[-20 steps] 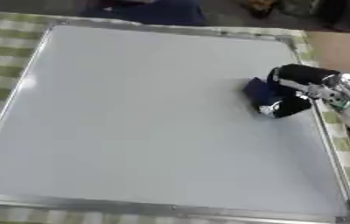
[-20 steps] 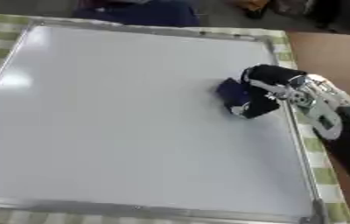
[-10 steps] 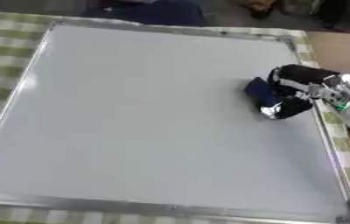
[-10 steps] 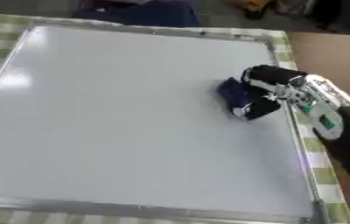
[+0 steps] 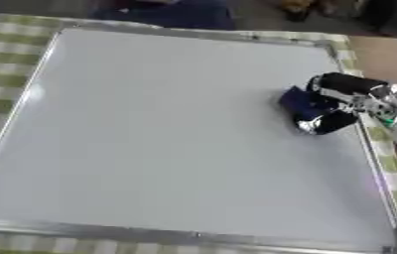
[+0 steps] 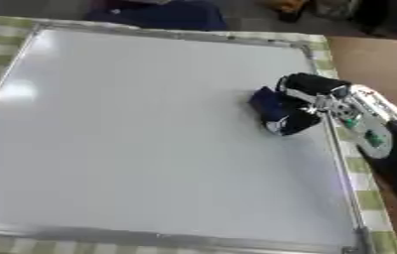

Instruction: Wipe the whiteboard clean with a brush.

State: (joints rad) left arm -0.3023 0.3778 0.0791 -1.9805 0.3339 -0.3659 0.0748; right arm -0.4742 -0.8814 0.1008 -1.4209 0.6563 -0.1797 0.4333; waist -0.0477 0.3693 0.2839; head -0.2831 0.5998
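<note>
We find the right hand (image 6: 310, 99) curled around the dark blue brush (image 6: 271, 106), which rests on the whiteboard (image 5: 150, 139) near its right edge. Against the earlier views, hand and brush have scarcely shifted, so we judge the wiping paused or nearly finished; the board shows no marks. The brush's shape is hard to make out beneath the fingers. The left hand is out of view.

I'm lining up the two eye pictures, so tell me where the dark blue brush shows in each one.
Left eye view: brush right of centre, above mid-height, held in the right hand.
Right eye view: brush at like height, nearer the centre.
Shared landmark: the whiteboard's right frame edge, just right of the hand in both.
</note>
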